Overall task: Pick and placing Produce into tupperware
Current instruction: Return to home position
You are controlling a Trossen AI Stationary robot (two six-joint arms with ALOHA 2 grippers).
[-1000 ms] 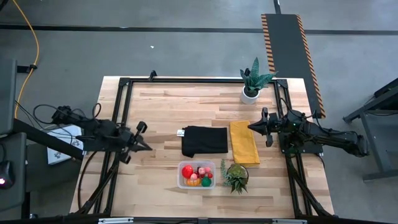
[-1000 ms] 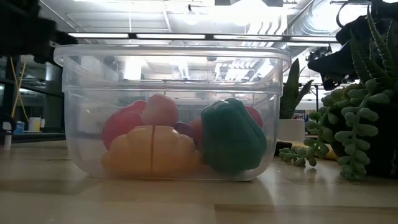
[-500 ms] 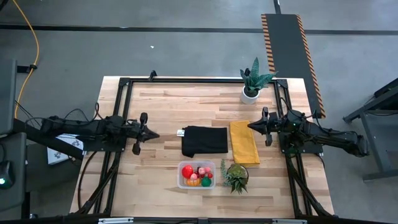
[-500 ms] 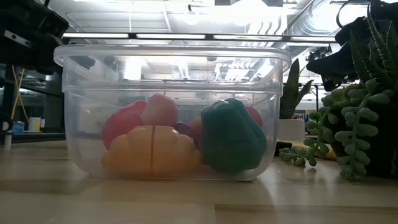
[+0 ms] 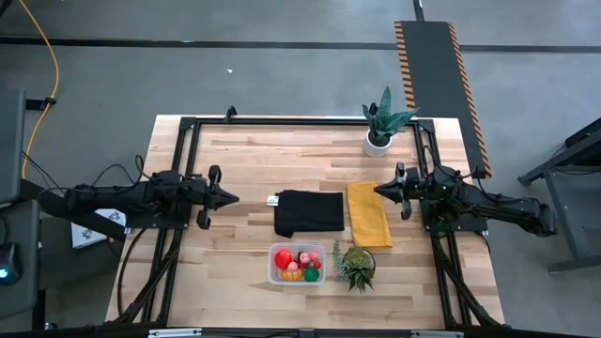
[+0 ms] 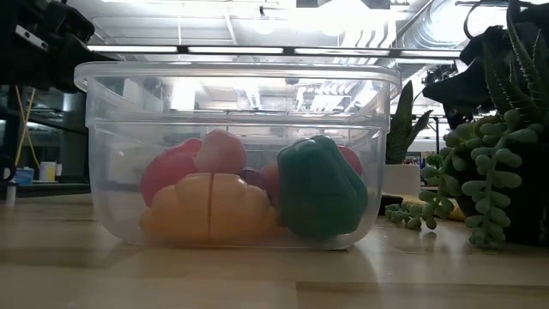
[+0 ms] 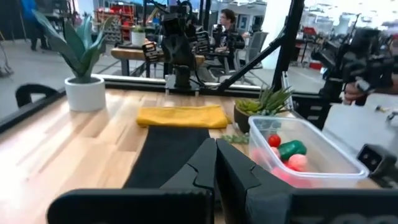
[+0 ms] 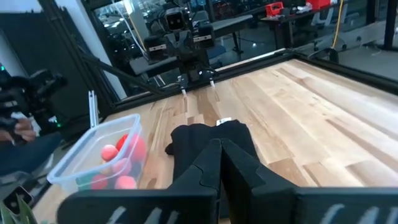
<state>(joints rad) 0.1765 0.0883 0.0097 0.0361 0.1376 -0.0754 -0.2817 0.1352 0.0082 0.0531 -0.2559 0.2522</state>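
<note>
All the toy produce (image 5: 297, 264) sits inside the small clear plastic rectangular tub (image 5: 271, 265). The tub is near the front edge of the light wooden surface (image 5: 244, 160), just in front of the folded black cloth (image 5: 309, 212).

From the low view you can make out a green pepper (image 6: 322, 187), a yellow-orange piece (image 6: 210, 208), a big red one (image 6: 167, 172) and a pinkish peach (image 6: 221, 150) on top, all crowded behind the near wall. A trailing green succulent in a pot (image 5: 357, 266) stands just beside the tub on its right.

The left hand (image 5: 228, 197) hovers over the left side of the surface, fingers pressed together with nothing between them, well apart from the tub. The right hand (image 5: 379, 191) mirrors it on the right side, tips near the edge of the folded yellow cloth (image 5: 368, 214) — also pressed together and empty. A spiky plant in a white pot (image 5: 378, 139) stands at the far side.
</note>
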